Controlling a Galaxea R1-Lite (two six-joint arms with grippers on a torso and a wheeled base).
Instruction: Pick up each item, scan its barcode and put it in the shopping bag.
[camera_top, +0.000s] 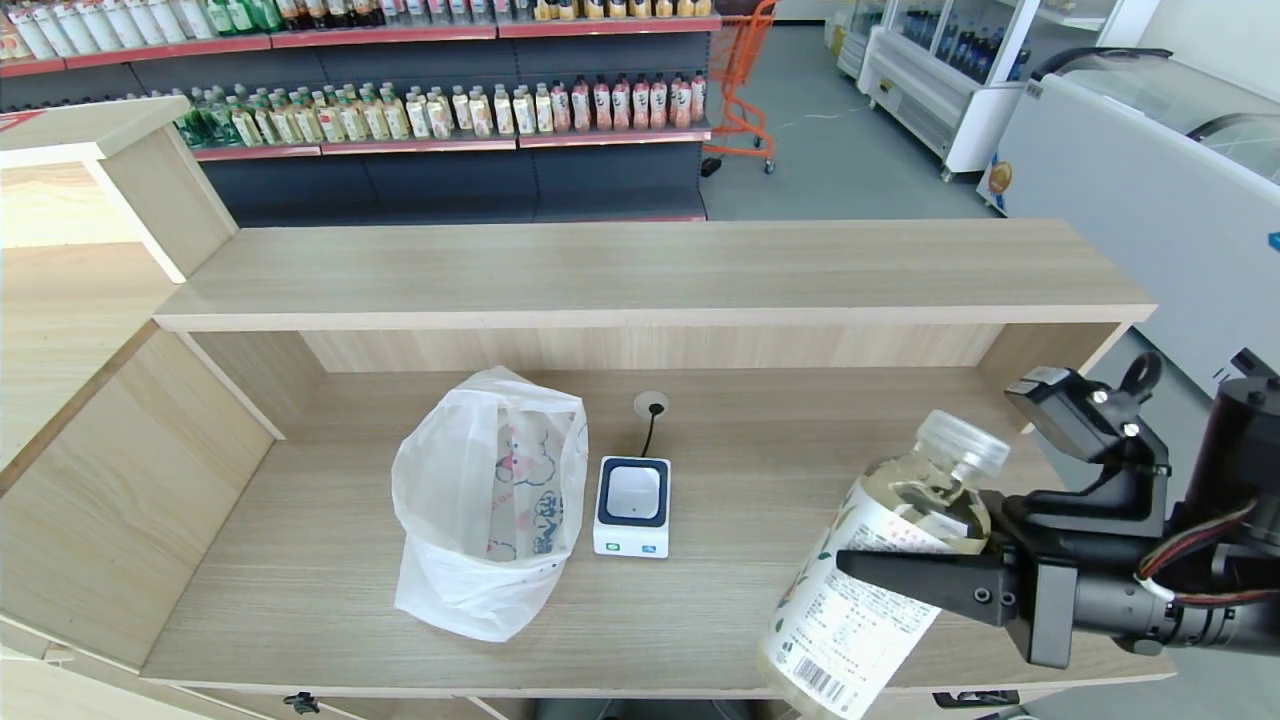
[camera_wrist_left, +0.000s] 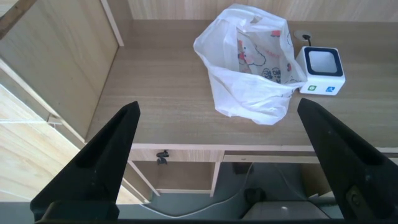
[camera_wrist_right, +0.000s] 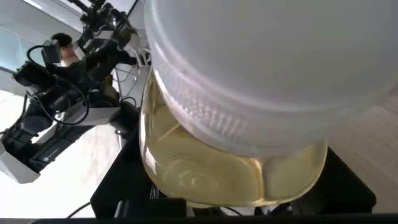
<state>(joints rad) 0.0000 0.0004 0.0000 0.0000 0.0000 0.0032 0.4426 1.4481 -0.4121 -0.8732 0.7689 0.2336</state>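
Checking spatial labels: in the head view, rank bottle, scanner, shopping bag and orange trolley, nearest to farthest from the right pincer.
1. Clear plastic bottle of pale yellow drink: held in the right pincer.
2. White square barcode scanner: leftward, near the middle.
3. White plastic shopping bag: left of the scanner.
4. Orange wire trolley: far back in the shop.

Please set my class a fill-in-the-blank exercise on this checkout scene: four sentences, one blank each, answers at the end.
1. The right gripper holds the bottle tilted; a ____ shows on its label near the base.
2. A black ____ runs from the scanner to a hole in the counter.
3. The left gripper hangs with its jaws ____.
4. The shopping bag stands on the scanner's ____ side.

Missing words: barcode; cable; open; left.
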